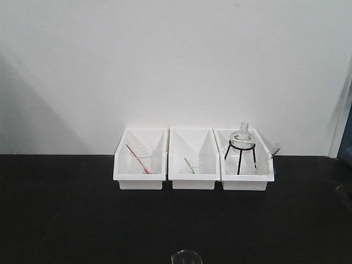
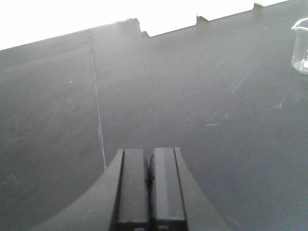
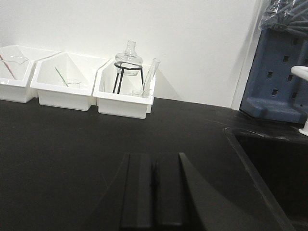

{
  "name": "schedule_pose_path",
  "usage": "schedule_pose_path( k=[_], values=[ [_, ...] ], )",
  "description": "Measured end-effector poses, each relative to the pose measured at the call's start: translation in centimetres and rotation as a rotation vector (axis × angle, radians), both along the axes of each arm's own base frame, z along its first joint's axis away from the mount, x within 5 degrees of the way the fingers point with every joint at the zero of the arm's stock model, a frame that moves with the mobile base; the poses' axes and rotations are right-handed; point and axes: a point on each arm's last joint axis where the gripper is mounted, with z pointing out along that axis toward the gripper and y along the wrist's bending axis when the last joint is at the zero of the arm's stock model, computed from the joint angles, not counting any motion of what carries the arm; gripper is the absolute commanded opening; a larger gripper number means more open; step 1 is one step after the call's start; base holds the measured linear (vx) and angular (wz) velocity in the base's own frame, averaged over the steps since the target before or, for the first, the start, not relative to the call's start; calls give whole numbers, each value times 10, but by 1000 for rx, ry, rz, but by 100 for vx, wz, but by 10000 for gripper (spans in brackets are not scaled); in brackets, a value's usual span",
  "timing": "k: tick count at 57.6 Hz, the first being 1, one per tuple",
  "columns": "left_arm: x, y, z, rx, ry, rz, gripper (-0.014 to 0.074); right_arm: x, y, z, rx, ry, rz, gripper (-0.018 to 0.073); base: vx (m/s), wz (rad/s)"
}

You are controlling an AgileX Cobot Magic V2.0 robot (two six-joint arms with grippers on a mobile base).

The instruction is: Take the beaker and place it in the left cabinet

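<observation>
The beaker (image 2: pixel 301 45), a small clear glass cylinder with a pour lip, stands on the black counter at the far right edge of the left wrist view. Its rim (image 1: pixel 185 256) just shows at the bottom middle of the front view. My left gripper (image 2: pixel 149 153) is shut with nothing in it, low over the counter, well to the left of the beaker and short of it. My right gripper (image 3: pixel 154 156) is also shut and empty above the counter. The left cabinet is the left one of the three white bins.
Three white bins (image 1: pixel 192 175) line the wall. They hold a glass with a red rod (image 1: pixel 138 158), one with a green rod (image 1: pixel 192 165) and a flask on a black tripod (image 3: pixel 128 60). A sink (image 3: pixel 269 163) and a blue peg rack (image 3: pixel 281 77) lie to the right.
</observation>
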Motion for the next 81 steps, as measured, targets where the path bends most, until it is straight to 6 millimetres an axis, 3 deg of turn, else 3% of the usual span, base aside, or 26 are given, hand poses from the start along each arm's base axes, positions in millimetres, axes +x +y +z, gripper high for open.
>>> schedule_pose_path(
  k=[54,76,81],
  values=[
    [0,0,0,0,0,0,-6,0,0,0,0,-5,0,-5,0,0],
    [0,0,0,0,0,0,-6,-1,1,17,53,-168,17,-2,0,0],
    [0,0,0,0,0,0,-6,-3,1,28,92,-185,19,-1,0,0]
  ],
)
